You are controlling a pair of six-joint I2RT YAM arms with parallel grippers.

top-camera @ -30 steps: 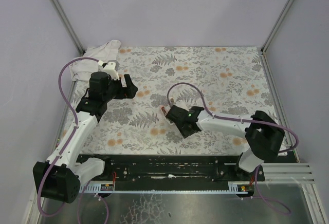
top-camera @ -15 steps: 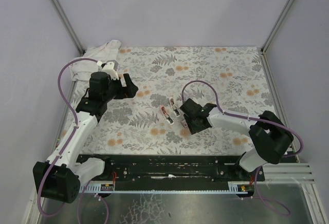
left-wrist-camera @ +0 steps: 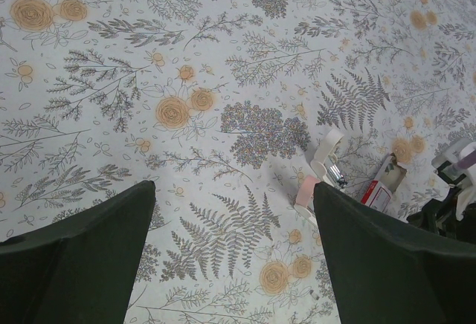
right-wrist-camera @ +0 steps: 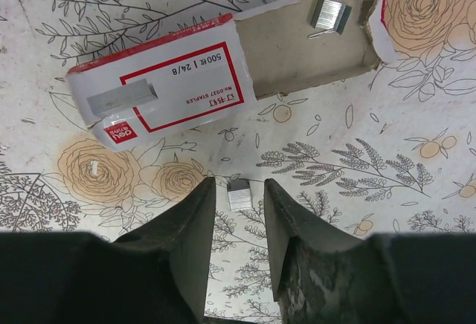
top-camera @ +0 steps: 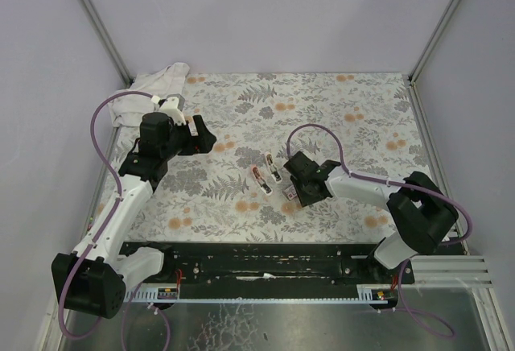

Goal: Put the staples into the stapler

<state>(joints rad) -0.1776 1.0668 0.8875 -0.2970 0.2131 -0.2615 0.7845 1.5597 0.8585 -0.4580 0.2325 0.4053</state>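
The staples box [right-wrist-camera: 160,82] is red and white, its pale inner tray [right-wrist-camera: 297,56] slid out to the right. One strip of staples [right-wrist-camera: 329,14] lies in the tray and another [right-wrist-camera: 123,99] on the box. A short strip [right-wrist-camera: 239,196] lies on the cloth between the fingers of my right gripper [right-wrist-camera: 239,186], which is open, a gap either side. Two staplers, one pink and white, one white, lie beside the box [left-wrist-camera: 383,183]. My left gripper [left-wrist-camera: 232,190] hangs wide open and holds nothing. From above, staplers [top-camera: 257,176], box [top-camera: 273,169] and right gripper [top-camera: 290,188] sit close together.
A crumpled white cloth [top-camera: 153,89] lies at the back left corner, behind my left gripper [top-camera: 197,138]. The floral tablecloth [top-camera: 354,117] ends at a black rail [top-camera: 265,262] along the near edge. Metal frame posts rise at both back corners.
My right gripper has pulled back to the right, uncovering the staplers and box, and its jaws have narrowed around the loose staple strip. The left arm has not moved.
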